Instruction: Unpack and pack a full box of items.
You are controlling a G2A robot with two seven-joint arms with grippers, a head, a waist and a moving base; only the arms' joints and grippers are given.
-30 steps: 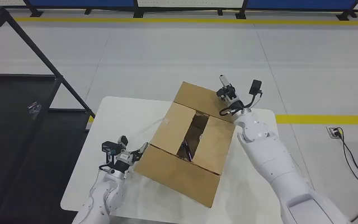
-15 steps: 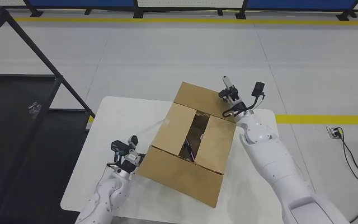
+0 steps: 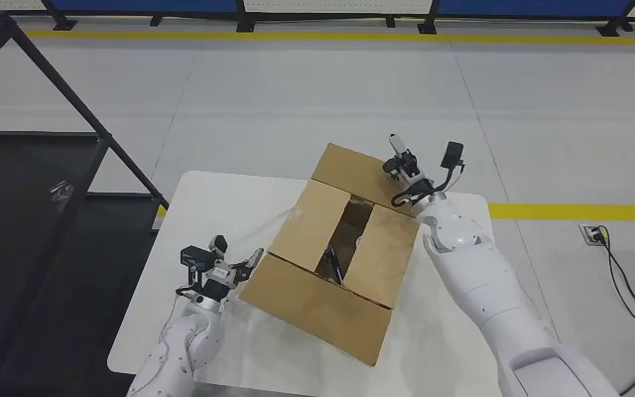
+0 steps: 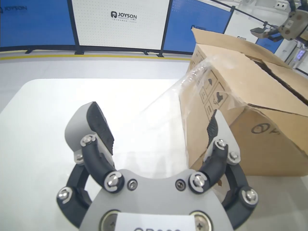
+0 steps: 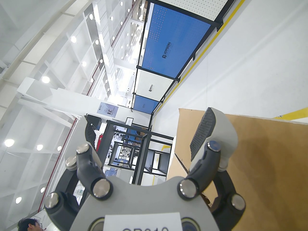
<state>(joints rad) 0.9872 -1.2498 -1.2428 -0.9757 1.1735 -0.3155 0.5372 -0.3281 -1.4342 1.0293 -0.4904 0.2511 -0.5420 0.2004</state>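
A brown cardboard box (image 3: pixel 332 253) stands on the white table (image 3: pixel 198 218), its top flaps parted around a dark gap (image 3: pixel 343 243) where items show dimly. My left gripper (image 3: pixel 236 265) is open at the box's near left corner, one finger close to the box wall (image 4: pixel 240 121). Clear tape (image 4: pixel 199 73) hangs loose from that corner. My right gripper (image 3: pixel 400 159) is open above the far flap (image 3: pixel 347 167), and that flap (image 5: pixel 252 157) lies under one of its fingers. In the left wrist view the right gripper (image 4: pixel 287 25) shows beyond the box.
A black metal frame (image 3: pixel 89 129) runs along the table's left side. Bare table surface (image 3: pixel 213 213) lies left of the box. Blue and white panels (image 4: pixel 115 13) fence the floor behind.
The left gripper drew in against the box corner half a second ago, then backed off slightly to the left. The right gripper shifted a little right and returned.
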